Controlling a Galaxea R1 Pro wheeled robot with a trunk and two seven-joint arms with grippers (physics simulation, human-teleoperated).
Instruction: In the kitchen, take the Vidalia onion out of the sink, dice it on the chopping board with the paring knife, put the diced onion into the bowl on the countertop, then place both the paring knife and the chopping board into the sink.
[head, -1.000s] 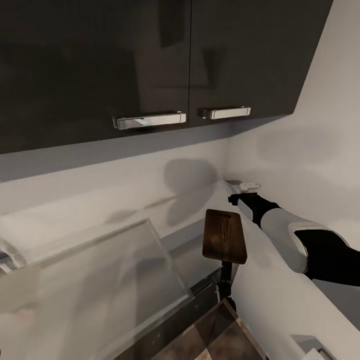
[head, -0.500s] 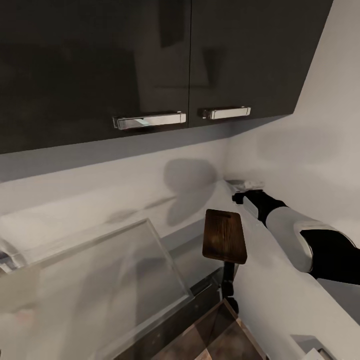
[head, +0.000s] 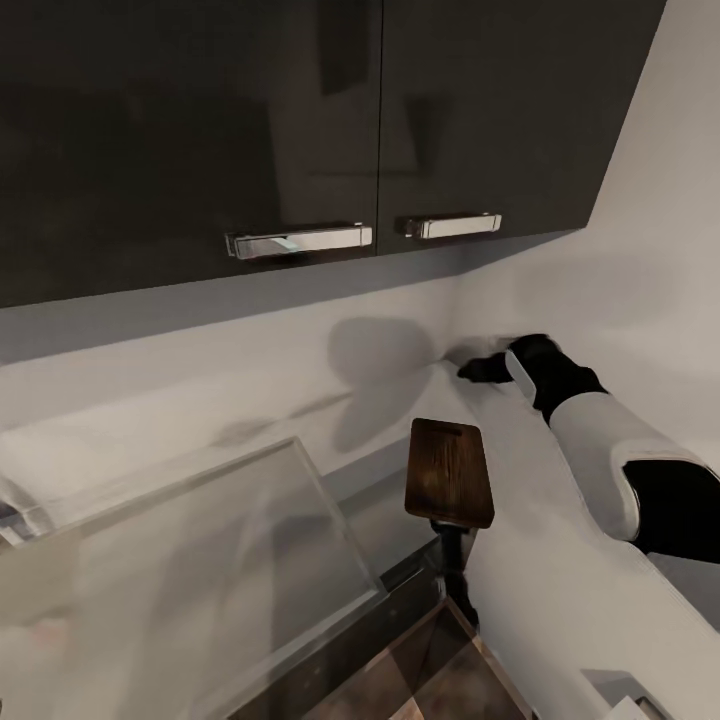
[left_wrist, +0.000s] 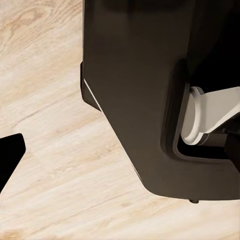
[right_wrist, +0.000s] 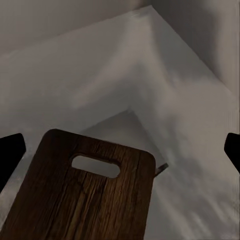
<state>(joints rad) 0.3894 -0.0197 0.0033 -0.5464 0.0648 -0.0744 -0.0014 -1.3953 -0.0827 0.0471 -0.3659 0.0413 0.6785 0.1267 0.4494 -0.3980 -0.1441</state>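
The chopping board (head: 450, 471) lies flat on the grey countertop (head: 560, 590), right of the sink (head: 200, 570). The right gripper (head: 478, 371) reaches the far corner; its jaws' state is unclear. The left gripper's jaws (left_wrist: 10, 155) look spread.

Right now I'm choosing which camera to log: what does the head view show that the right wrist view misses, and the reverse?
Head view alone: dark glossy wall cabinets with chrome bar handles, and the white-and-black right arm. Right wrist view alone: the oblong slot near the board's end, seen close. Both: the dark brown wooden chopping board and the grey countertop.
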